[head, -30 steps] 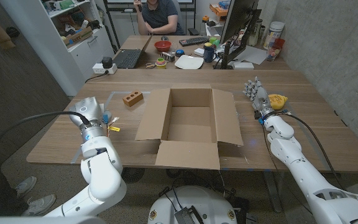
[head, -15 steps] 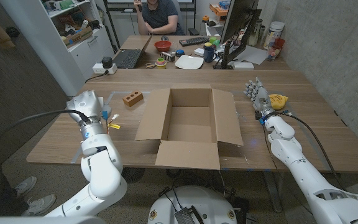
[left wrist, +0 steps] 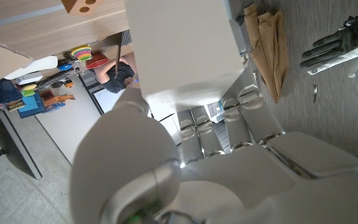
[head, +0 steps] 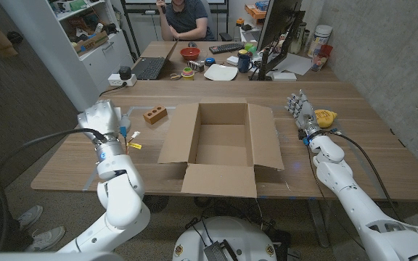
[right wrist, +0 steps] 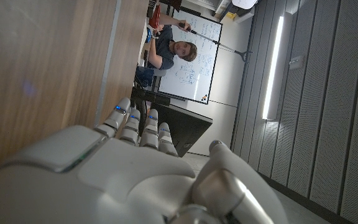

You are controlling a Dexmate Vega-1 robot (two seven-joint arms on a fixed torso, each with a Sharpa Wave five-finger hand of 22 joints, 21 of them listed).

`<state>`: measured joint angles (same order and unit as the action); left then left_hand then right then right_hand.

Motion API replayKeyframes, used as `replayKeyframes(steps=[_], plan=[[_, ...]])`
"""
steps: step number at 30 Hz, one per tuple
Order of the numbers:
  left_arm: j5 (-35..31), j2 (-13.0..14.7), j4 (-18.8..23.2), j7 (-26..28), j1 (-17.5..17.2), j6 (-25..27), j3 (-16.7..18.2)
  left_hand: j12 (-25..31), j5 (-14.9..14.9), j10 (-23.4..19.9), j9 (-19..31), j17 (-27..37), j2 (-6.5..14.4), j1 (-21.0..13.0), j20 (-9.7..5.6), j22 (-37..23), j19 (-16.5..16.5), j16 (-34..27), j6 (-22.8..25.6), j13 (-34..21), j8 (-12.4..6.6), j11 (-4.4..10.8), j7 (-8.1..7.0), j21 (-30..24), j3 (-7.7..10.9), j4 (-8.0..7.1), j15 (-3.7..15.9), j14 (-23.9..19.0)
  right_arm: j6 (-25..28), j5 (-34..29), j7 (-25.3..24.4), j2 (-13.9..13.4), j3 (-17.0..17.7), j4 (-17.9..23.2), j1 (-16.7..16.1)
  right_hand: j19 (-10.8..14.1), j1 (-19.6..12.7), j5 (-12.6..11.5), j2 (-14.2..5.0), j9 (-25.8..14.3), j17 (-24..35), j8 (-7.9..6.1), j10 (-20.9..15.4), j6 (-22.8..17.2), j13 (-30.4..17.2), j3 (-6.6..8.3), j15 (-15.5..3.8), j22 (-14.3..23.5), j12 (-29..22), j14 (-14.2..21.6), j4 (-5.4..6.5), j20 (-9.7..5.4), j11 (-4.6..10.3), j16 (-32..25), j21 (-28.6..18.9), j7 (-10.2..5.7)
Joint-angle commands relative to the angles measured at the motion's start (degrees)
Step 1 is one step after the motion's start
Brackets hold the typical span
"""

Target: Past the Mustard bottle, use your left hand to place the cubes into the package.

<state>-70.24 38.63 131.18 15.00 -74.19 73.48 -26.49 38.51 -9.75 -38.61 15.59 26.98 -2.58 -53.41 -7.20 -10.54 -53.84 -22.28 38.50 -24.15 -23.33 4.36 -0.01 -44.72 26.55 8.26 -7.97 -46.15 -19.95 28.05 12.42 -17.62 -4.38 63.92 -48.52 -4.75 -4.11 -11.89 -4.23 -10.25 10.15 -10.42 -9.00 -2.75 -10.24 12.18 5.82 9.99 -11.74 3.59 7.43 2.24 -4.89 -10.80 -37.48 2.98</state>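
My left hand (head: 97, 116) is raised above the table's left side and grips a white cube (left wrist: 182, 43) between thumb and fingers. The open cardboard package (head: 220, 145) lies at the table's middle with its flaps spread, to the right of that hand. A brown block with holes (head: 154, 114) lies between the hand and the package, and a yellow tag and a blue plug hang on wires from my left wrist. The yellow mustard bottle (head: 326, 117) lies at the right, next to my right hand (head: 299, 109). That hand stands with fingers straight and apart, holding nothing.
Beyond the wooden table (head: 354, 156) stands a second desk with a laptop (head: 149, 67), a red bowl (head: 189, 53), a plate (head: 220, 72) and a monitor (head: 278, 32). A person (head: 187, 18) sits behind it. A shelf unit (head: 93, 36) stands at the far left.
My left hand has lifted and drifted a little toward the far left with the white cube. The right hand, package and brown block have stayed put.
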Motion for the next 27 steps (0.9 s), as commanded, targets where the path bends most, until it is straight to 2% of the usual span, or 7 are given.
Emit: replayKeyframes(steps=[1,13,16,18,20,22,27], plan=[[3.07,-1.92,-1.04,4.41,0.51,-3.68,1.22,0.68,-0.36,-2.91,0.02,0.36,10.5,-11.05,-4.02,-0.08,-0.21,0.15,0.69,-0.53,-0.26,2.88,-0.06,-0.41,1.13,-1.3,20.75,-15.39,-0.2,0.07,-0.05,0.08,0.29,-0.26,0.01,0.1,0.3,-0.2,-0.14,-0.21,-0.01,-0.45,-0.32,-0.09,-0.34,-0.09,0.43,0.2,-0.33,0.4,0.03,0.05,-0.12,0.16,0.35,-0.06],[9.37,-4.38,-0.87,10.34,-0.21,-8.85,4.18,1.34,-0.33,-3.4,-0.08,0.73,10.41,-10.99,-3.97,-0.08,-0.51,0.54,1.28,-0.47,-0.33,3.39,-0.04,-0.79,0.97,-1.48,20.73,-16.0,-0.39,0.12,-0.04,-0.01,0.53,-0.46,-0.02,0.19,0.31,-0.24,-0.16,-0.21,-0.01,-0.45,-0.39,-0.08,-0.35,-0.15,0.39,0.21,-0.35,0.38,0.02,0.03,-0.14,0.18,0.6,-0.06],[7.6,-3.65,-1.74,8.5,1.64,-6.76,2.29,1.4,-0.33,-3.33,-0.11,0.8,10.39,-10.98,-3.99,-0.08,-0.61,0.63,1.42,-0.42,-0.34,3.23,-0.01,-0.88,0.94,-1.51,20.72,-16.12,-0.48,0.2,0.18,0.04,0.56,-0.78,0.1,0.22,0.31,-0.24,-0.17,-0.21,-0.01,-0.44,-0.36,-0.06,-0.35,-0.17,0.4,0.21,-0.33,0.38,0.02,0.05,-0.15,0.18,0.67,-0.11],[11.49,-4.18,-0.82,9.29,0.71,-9.82,4.37,1.5,-0.33,-3.28,-0.13,0.85,10.38,-10.93,-4.0,-0.08,-0.66,0.76,1.22,-0.46,-0.23,3.17,0.01,-0.95,0.91,-1.57,20.69,-16.13,-0.55,0.17,0.2,0.08,0.57,-0.93,0.12,0.21,0.31,-0.25,-0.18,-0.21,-0.01,-0.44,-0.34,-0.06,-0.35,-0.17,0.35,0.21,-0.32,0.38,0.02,0.05,-0.1,0.19,0.71,-0.1],[9.64,-3.54,-1.71,8.71,2.05,-8.32,2.65,1.49,-0.33,-3.17,-0.14,0.85,10.36,-10.9,-4.0,-0.07,-0.68,0.84,1.2,-0.44,-0.2,3.11,0.07,-0.97,0.89,-1.6,20.67,-16.08,-0.43,0.25,0.26,0.12,0.62,-1.01,0.14,0.25,0.31,-0.25,-0.18,-0.21,-0.01,-0.44,-0.4,-0.06,-0.35,-0.18,0.41,0.22,-0.35,0.34,0.02,0.05,-0.13,0.2,0.73,-0.09],[12.89,-4.43,-0.99,10.51,1.1,-11.11,4.69,1.5,-0.33,-3.1,-0.15,0.87,10.37,-10.85,-4.01,-0.07,-0.69,0.94,0.88,-0.41,-0.05,3.09,0.09,-1.0,0.88,-1.66,20.65,-16.04,-0.49,0.22,0.41,0.05,0.64,-1.1,0.18,0.24,0.31,-0.26,-0.19,-0.21,-0.01,-0.45,-0.37,-0.08,-0.35,-0.19,0.39,0.22,-0.34,0.34,0.01,0.06,-0.16,0.2,0.77,-0.06],[13.86,-4.66,-1.33,11.73,1.82,-11.92,4.49,1.6,-0.33,-3.12,-0.18,0.93,10.42,-10.73,-4.05,-0.06,-0.72,1.15,1.01,-0.31,-0.03,2.98,0.08,-1.08,0.85,-1.81,20.65,-16.08,-0.56,0.2,0.18,0.03,0.86,-1.02,0.04,0.26,0.31,-0.27,-0.19,-0.21,-0.01,-0.45,-0.39,-0.07,-0.35,-0.21,0.39,0.22,-0.34,0.36,0.01,0.04,-0.12,0.2,0.87,-0.05]])
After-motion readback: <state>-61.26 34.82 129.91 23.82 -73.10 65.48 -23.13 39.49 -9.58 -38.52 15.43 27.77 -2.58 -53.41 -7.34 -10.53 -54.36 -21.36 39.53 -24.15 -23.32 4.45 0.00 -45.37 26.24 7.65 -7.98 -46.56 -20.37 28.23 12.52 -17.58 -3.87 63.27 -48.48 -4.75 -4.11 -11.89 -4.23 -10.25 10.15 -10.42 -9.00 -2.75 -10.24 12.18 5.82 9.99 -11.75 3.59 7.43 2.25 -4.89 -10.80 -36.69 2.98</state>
